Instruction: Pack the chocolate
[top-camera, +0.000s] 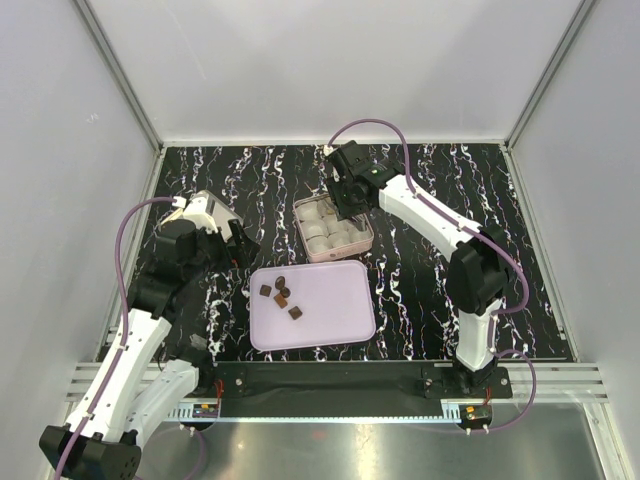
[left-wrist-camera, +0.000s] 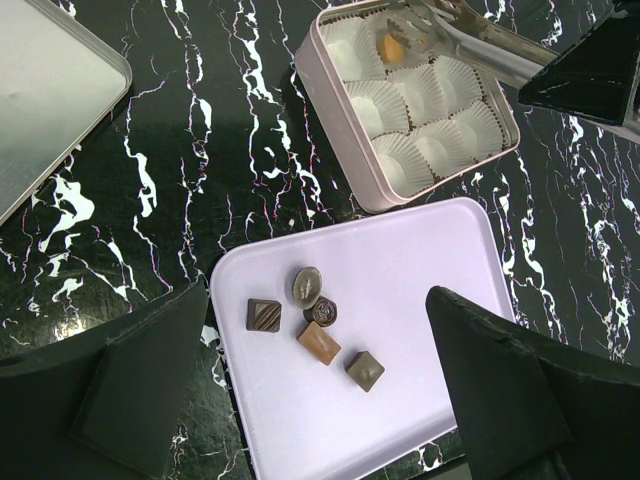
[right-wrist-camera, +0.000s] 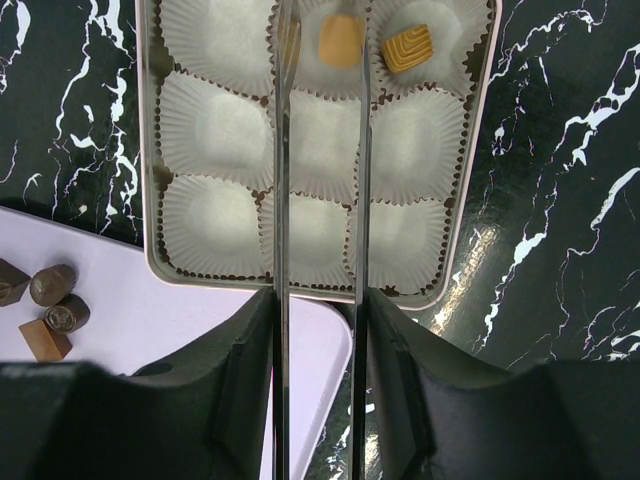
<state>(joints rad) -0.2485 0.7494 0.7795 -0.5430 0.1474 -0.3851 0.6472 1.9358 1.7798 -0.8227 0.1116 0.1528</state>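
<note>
No legible text, label or number anywhere.

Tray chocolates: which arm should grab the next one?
Probably right: its fingers hold the tongs over the tin, right beside the tray. The left fingers hang open near the chocolates but look bulky for pieces that small.

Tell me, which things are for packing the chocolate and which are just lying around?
For the job: five chocolates, the pink tray under them, the square tin with two orange chocolates already inside, and the tongs held by the right gripper.
Just lying around: the silver lid, off to one side.
</note>
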